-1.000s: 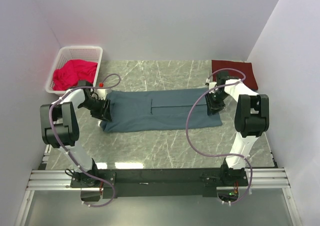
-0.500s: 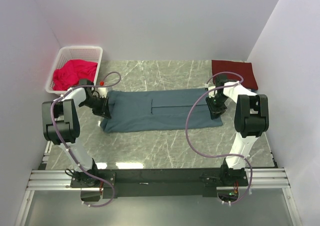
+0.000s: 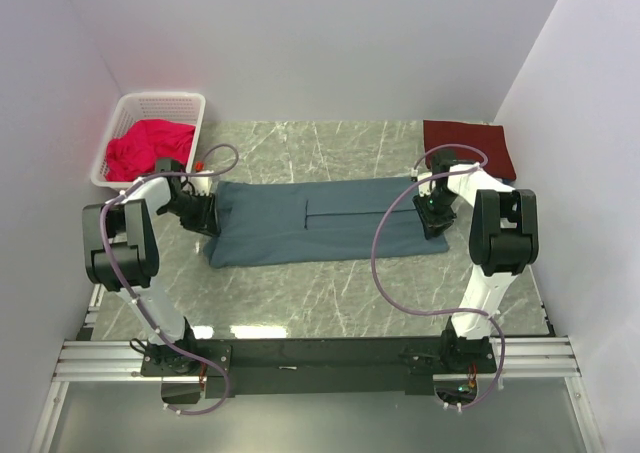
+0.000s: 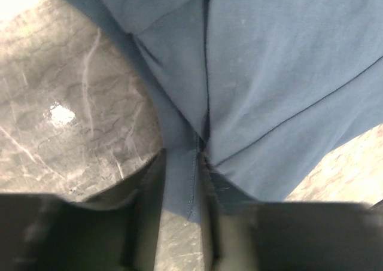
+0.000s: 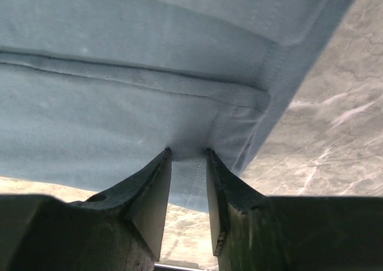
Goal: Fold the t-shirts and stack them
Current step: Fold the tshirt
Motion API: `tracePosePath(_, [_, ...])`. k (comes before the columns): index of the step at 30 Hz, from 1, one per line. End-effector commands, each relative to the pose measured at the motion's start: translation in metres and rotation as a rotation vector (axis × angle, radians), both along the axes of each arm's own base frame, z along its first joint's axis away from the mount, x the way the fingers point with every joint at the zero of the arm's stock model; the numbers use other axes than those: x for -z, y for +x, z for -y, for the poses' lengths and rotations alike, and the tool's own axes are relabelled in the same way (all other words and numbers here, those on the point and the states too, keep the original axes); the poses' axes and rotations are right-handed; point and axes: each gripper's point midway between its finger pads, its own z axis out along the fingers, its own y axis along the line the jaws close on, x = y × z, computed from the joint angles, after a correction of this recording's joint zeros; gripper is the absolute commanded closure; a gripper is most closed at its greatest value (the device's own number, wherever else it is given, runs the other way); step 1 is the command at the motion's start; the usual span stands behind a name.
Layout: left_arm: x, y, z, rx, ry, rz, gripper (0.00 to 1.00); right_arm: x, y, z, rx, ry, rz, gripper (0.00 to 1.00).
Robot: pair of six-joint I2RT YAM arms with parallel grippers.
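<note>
Top external view: the marble worktop [image 3: 330, 293] carries the slate blue-grey t-shirt [image 3: 320, 223], folded into a long band across its middle, both ends partly hidden under the arms. The dark maroon t-shirt [image 3: 480, 138] lies folded in the far right corner, its near edge covered by the right arm. A white basket [image 3: 150, 101] at far left holds bright red cloth [image 3: 145, 145] of unclear kind. In the wrist views, the left gripper [image 4: 178, 163] is parted over the blue-grey shirt's left edge, and the right gripper [image 5: 188, 157] is parted over the cloth at its right end; the frame cuts off both grippers' finger bases.
</note>
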Motion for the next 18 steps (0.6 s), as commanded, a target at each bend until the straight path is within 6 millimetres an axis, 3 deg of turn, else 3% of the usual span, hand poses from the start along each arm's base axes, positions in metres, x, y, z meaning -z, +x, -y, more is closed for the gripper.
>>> tracePosePath(1, [-0.016,0.008,-0.006,0.005,0.012,0.056,0.65,-0.007,-0.003,0.001,-0.023,0.036,-0.005,0.61])
tracePosePath(5, [-0.054,0.008,0.005,0.053,-0.024,0.150,0.61,-0.048,0.000,-0.024,-0.056,0.179,0.039,0.59])
tracePosePath(8, [-0.067,-0.005,0.017,0.127,-0.006,0.177,0.64,-0.070,0.007,-0.030,-0.079,0.212,0.085,0.60])
tracePosePath(14, [-0.040,-0.033,0.033,0.180,0.076,0.102,0.73,-0.054,0.019,-0.016,-0.107,0.103,0.069,0.76])
tracePosePath(18, [-0.019,-0.041,0.043,0.195,0.094,0.037,0.79,-0.041,0.030,-0.024,-0.176,0.018,0.068,0.84])
